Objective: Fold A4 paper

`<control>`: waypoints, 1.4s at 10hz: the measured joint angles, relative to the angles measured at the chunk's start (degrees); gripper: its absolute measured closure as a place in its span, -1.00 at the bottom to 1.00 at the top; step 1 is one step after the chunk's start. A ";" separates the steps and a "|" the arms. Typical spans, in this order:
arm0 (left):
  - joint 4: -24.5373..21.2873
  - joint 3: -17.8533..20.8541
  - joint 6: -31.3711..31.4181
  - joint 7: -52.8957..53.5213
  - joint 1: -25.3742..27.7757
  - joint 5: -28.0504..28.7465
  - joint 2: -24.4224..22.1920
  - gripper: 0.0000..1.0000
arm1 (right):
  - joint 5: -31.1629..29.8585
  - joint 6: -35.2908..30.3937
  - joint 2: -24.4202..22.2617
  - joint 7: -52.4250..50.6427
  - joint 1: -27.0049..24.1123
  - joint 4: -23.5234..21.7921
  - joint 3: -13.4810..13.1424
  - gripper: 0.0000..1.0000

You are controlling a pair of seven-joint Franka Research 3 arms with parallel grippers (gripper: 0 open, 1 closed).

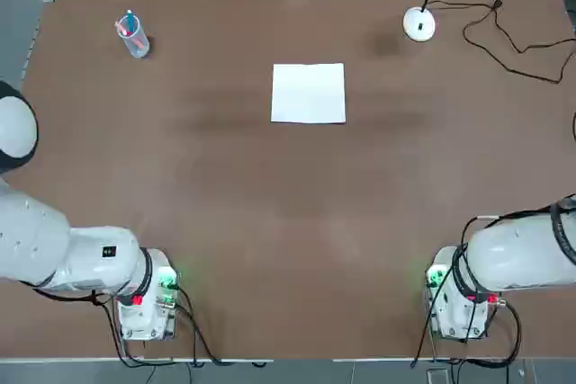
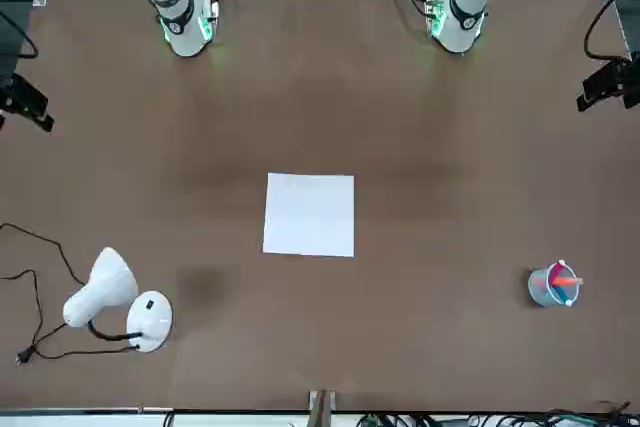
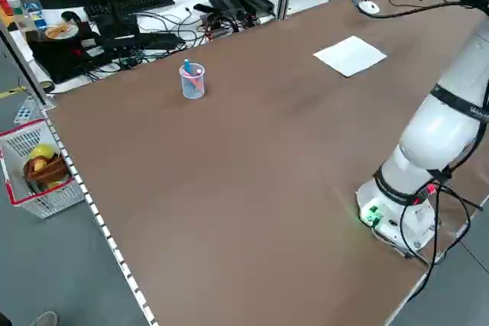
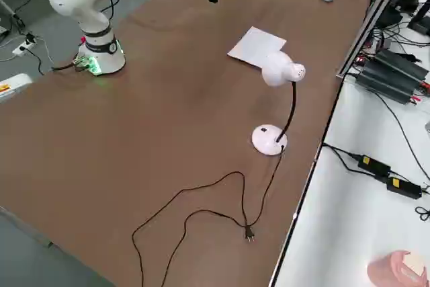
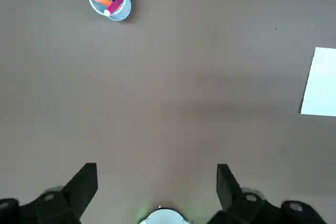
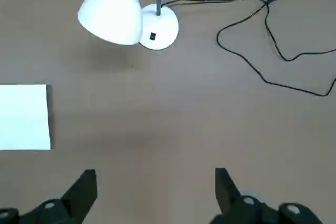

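So the A4 paper [image 1: 309,93] is lying flat and unfolded out in the middle of the bench [image 1: 270,222], toward the far side from the robot. It looks nearly square from overhead, with its edges running roughly parallel to the bench edges, so I can't really call a long axis from here. Nothing is touching it.

The key thing for the next move: the sheet sits pretty much on the centreline between the two arms, well out ahead of both. In the left wrist view it only pokes in at one edge [image 5: 320,82], and the right wrist view shows the same from the other side [image 6: 23,116] — so neither arm looks clearly nearer. I'd guess a fold wants both reaching forward and inward.

Left pincer [image 5: 157,182] is released, fingers spread wide with nothing between them — right pincer [image 6: 156,184] likewise. Both hang high over bare bench near their own bases.

Off to the sides: a cup of pens [image 1: 133,36] far out on the left, and a white lamp [image 1: 423,6] with its trailing cord [image 1: 513,42] far out on the right, both well apart from the sheet.
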 joint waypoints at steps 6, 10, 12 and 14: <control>0.29 -2.67 1.57 -3.23 -0.22 -1.59 0.07 -1.00 | 0.01 -0.10 -0.01 0.00 -0.62 0.02 -0.27 -0.99; -0.10 -12.29 6.62 -17.10 -0.98 -3.44 4.11 -0.47 | 0.52 -0.32 0.08 0.00 2.30 -0.28 0.43 -0.98; -0.86 -16.41 11.55 -22.15 -1.06 -3.68 8.40 0.16 | 2.33 -0.53 0.19 1.05 6.10 -1.34 0.60 -0.99; -1.42 -18.34 17.93 -27.32 -3.18 -3.68 13.06 0.71 | 4.31 1.08 0.49 2.80 8.60 -2.81 0.56 -0.98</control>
